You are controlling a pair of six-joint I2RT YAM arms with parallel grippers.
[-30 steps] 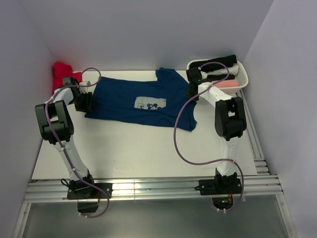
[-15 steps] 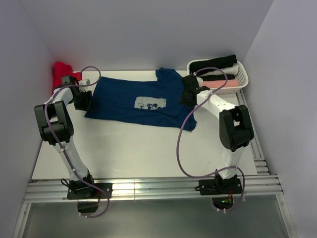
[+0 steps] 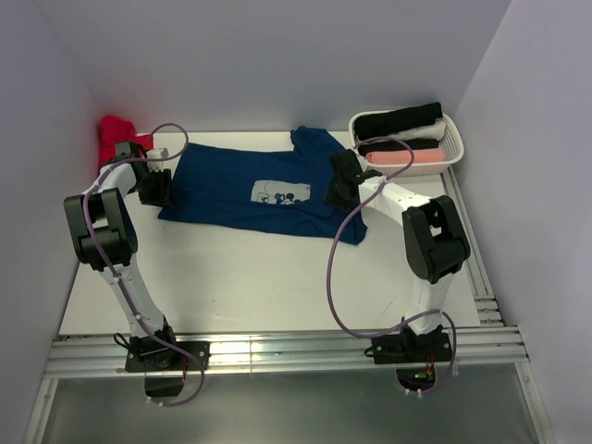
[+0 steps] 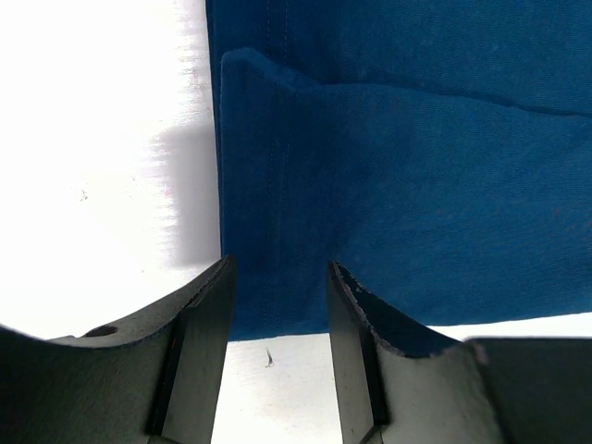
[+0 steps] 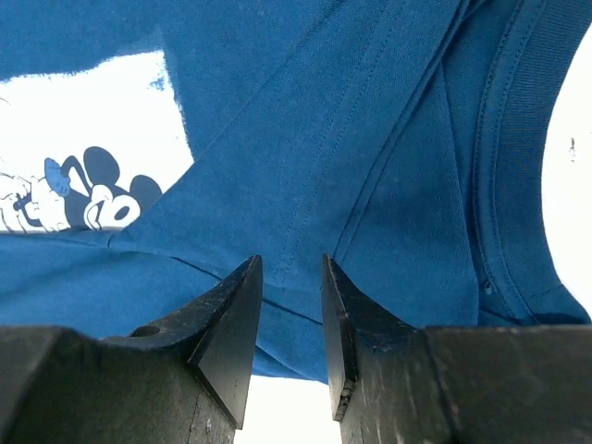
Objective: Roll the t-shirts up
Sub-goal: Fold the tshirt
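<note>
A navy blue t-shirt (image 3: pixel 268 190) with a pale cartoon print (image 3: pixel 280 192) lies spread flat across the back of the white table. My left gripper (image 3: pixel 155 188) is open over the shirt's left hem edge; in the left wrist view the hem (image 4: pixel 277 231) shows between the fingers. My right gripper (image 3: pixel 339 188) is open over the shirt's right part near the collar. In the right wrist view the blue cloth (image 5: pixel 370 185) and the print (image 5: pixel 83 166) lie under the open fingers. Neither gripper holds anything.
A white basket (image 3: pixel 450 148) at the back right holds rolled shirts, black, white and pink. A red cloth (image 3: pixel 115 135) lies bunched in the back left corner. Grey walls close in left, right and back. Metal rails run along the right and near edges.
My right gripper has moved left from beside the basket to over the shirt's right side. My left gripper has barely moved. The shirt lies as before.
</note>
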